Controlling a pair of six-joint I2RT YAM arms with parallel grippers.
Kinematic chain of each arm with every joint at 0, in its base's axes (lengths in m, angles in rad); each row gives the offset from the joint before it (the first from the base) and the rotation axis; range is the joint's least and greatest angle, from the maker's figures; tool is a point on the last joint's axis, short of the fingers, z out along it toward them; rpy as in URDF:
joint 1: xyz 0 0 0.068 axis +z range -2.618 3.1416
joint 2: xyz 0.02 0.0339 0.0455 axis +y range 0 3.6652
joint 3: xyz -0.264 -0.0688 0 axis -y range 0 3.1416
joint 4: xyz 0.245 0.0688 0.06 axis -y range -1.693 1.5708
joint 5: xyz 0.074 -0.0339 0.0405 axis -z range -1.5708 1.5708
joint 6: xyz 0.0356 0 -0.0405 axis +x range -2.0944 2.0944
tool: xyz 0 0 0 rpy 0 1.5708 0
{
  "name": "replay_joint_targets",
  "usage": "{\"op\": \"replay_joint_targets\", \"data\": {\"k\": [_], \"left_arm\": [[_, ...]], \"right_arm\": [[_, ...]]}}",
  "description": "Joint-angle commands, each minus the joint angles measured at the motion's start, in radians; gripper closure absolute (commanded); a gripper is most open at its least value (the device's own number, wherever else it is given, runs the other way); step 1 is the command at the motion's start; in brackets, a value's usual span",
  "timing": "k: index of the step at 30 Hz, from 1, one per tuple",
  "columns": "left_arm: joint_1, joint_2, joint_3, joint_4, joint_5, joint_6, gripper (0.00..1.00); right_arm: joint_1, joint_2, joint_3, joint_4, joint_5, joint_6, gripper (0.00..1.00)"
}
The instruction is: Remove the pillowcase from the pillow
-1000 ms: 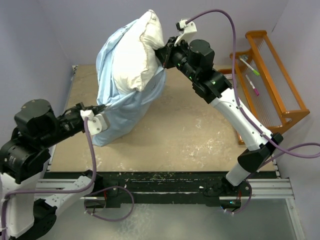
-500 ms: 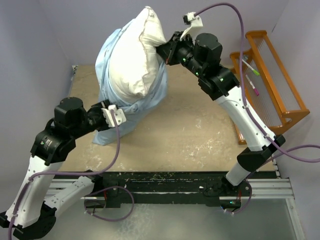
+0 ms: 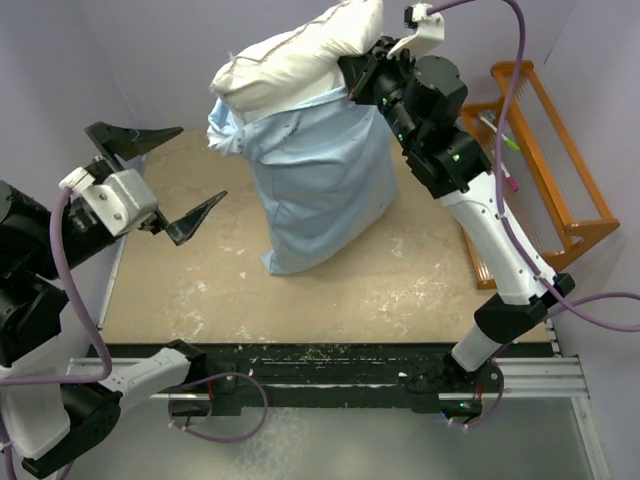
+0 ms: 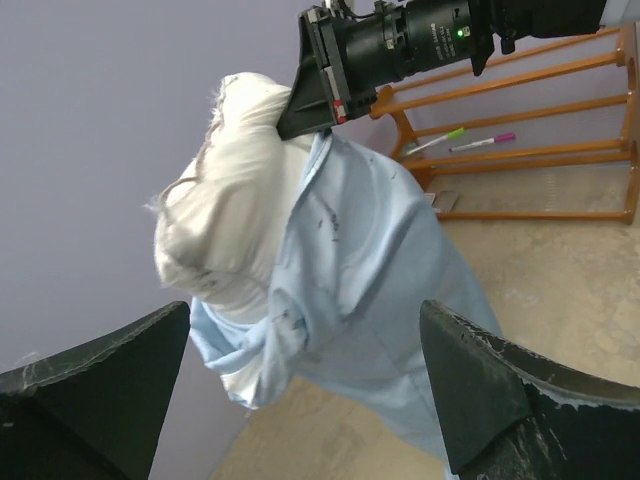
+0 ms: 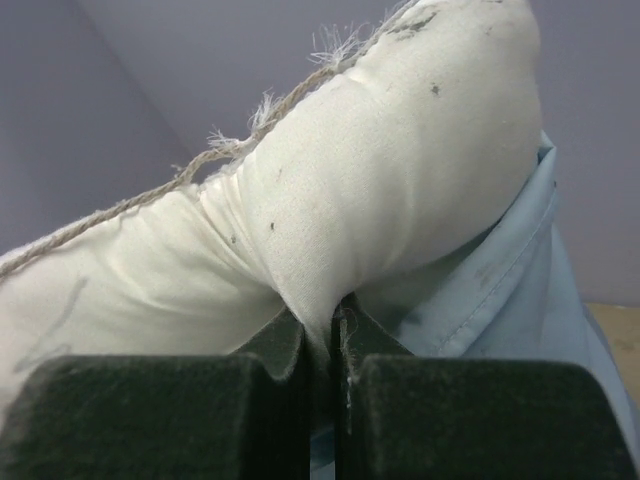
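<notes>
**Me:** Two risks, as I read it. My right hand (image 3: 355, 80) is clamped shut on a thin fold of the pillow (image 3: 300, 55) and holds it high above the far edge of the surface (image 3: 420, 280). If that fold creeps out from between the fingers, the whole bundle drops.

**Spotter:** And the second?

**Me:** The pillowcase (image 3: 320, 180) hangs under the pillow with its mouth bunched round the underside. Its bottom corner reaches down toward the middle of the surface, though I can't tell if it touches. It may just cling there unless something drags it down, and a hard tug could yank the pillow out of my grip.

**Spotter:** Where's your left?

**Me:** My left hand (image 3: 200, 162) is spread wide and holds nothing. It's raised over the left edge, aimed at the cloth but well apart from it. The right arm stretches up from its base, with its wrist turned leftward.
</notes>
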State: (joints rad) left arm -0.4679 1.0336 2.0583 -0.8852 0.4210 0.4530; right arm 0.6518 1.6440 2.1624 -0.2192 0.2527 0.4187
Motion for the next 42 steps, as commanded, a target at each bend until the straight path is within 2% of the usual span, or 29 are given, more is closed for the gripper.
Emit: {"op": "replay_joint_targets", "data": {"k": [1, 4, 8, 14, 18, 21, 25, 28, 30, 31, 34, 36, 39, 42], "left_arm": [[-0.005, 0.055, -0.094, 0.115, 0.021, -0.129, 0.01], [-0.005, 0.086, -0.129, 0.231, -0.119, -0.171, 0.01], [-0.005, 0.135, -0.093, 0.339, -0.252, -0.208, 0.01], [-0.004, 0.242, 0.000, 0.348, -0.230, -0.254, 0.01], [-0.005, 0.295, 0.074, 0.333, -0.209, -0.197, 0.01], [-0.005, 0.317, 0.083, 0.324, -0.300, -0.144, 0.01], [-0.005, 0.293, 0.006, 0.389, -0.370, -0.055, 0.01], [-0.006, 0.350, 0.100, 0.338, -0.444, -0.016, 0.01], [-0.006, 0.402, 0.248, 0.246, -0.417, -0.021, 0.01], [-0.006, 0.413, 0.286, 0.209, -0.359, -0.032, 0.01], [-0.008, 0.434, 0.343, 0.095, -0.194, -0.103, 0.01], [-0.006, 0.456, 0.363, 0.014, -0.142, -0.132, 0.01], [-0.006, 0.435, 0.280, -0.032, -0.125, -0.156, 0.01], [-0.007, 0.372, 0.147, 0.010, -0.158, -0.149, 0.01]], "right_arm": [[0.039, -0.068, -0.055, 0.239, 0.036, 0.000, 1.00], [0.052, -0.089, -0.117, 0.279, 0.020, -0.006, 1.00], [0.053, -0.127, -0.194, 0.316, 0.015, -0.013, 1.00], [0.058, -0.159, -0.278, 0.345, -0.005, 0.000, 1.00], [0.074, -0.167, -0.312, 0.348, -0.029, -0.009, 1.00], [0.085, -0.180, -0.341, 0.363, -0.059, -0.013, 1.00], [0.106, -0.179, -0.349, 0.365, -0.073, -0.020, 1.00], [0.131, -0.162, -0.344, 0.358, -0.051, -0.027, 1.00], [0.155, -0.142, -0.336, 0.357, -0.038, -0.027, 1.00], [0.169, -0.127, -0.328, 0.357, -0.031, -0.028, 1.00], [0.222, -0.078, -0.301, 0.360, -0.012, -0.035, 1.00], [0.245, -0.060, -0.299, 0.379, 0.003, -0.030, 1.00], [0.259, -0.062, -0.319, 0.405, 0.030, -0.014, 1.00], [0.262, -0.082, -0.343, 0.422, 0.045, -0.012, 1.00]]}}
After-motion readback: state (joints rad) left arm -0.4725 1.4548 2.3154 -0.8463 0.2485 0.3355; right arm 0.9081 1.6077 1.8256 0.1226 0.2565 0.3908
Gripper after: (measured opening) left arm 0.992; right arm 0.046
